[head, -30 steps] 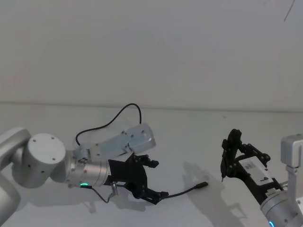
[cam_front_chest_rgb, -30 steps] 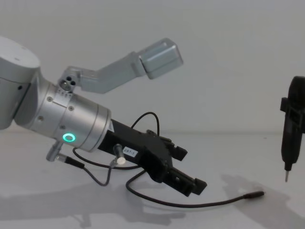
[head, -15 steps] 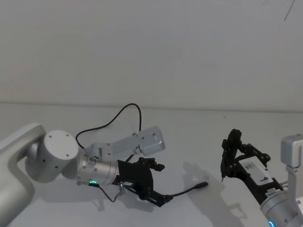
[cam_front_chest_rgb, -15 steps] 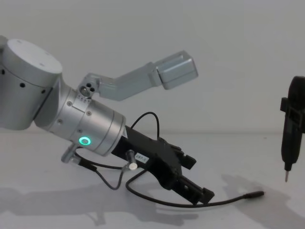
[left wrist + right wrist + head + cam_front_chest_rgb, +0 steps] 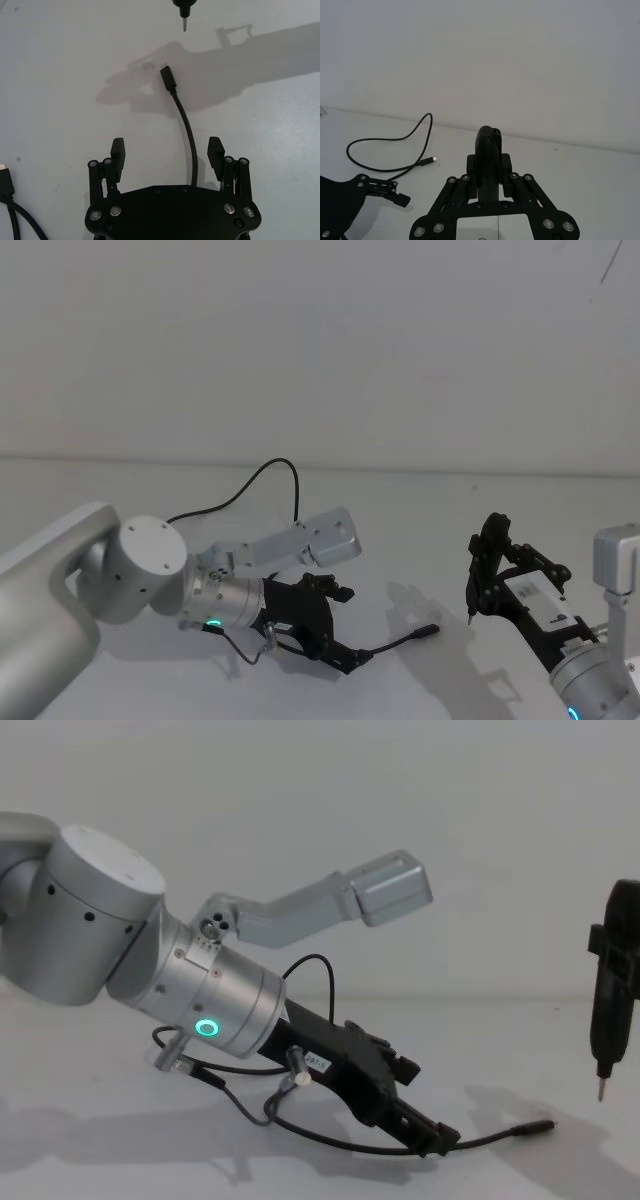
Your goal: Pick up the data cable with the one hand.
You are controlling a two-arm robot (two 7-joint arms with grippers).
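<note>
Surface: plain matte white tabletop meeting a bare pale wall at 12 o'clock, with soft arm shadows on the surface. The data cable lies on the tabletop except for its far loop, which rises off it. Head view: a loop arcs toward 12 o'clock behind the left arm, and the free black plug end rests at about 3 o'clock of the left gripper. Left gripper is pitched down, fingers spread wide. Left wrist view: the cable runs between the two fingertips, neither pad touching it. Chest view: the lower finger sits right at the cable, on or just above the surface; cannot tell which. Right gripper is parked at 4 o'clock of the head view, clamped on a dark pointed tool, tip down, well apart from the cable. Versus one second ago: the left arm has advanced toward 3 o'clock and dropped lower, so the fingers now straddle the cable nearer the plug. Cable and right gripper are unchanged.
</note>
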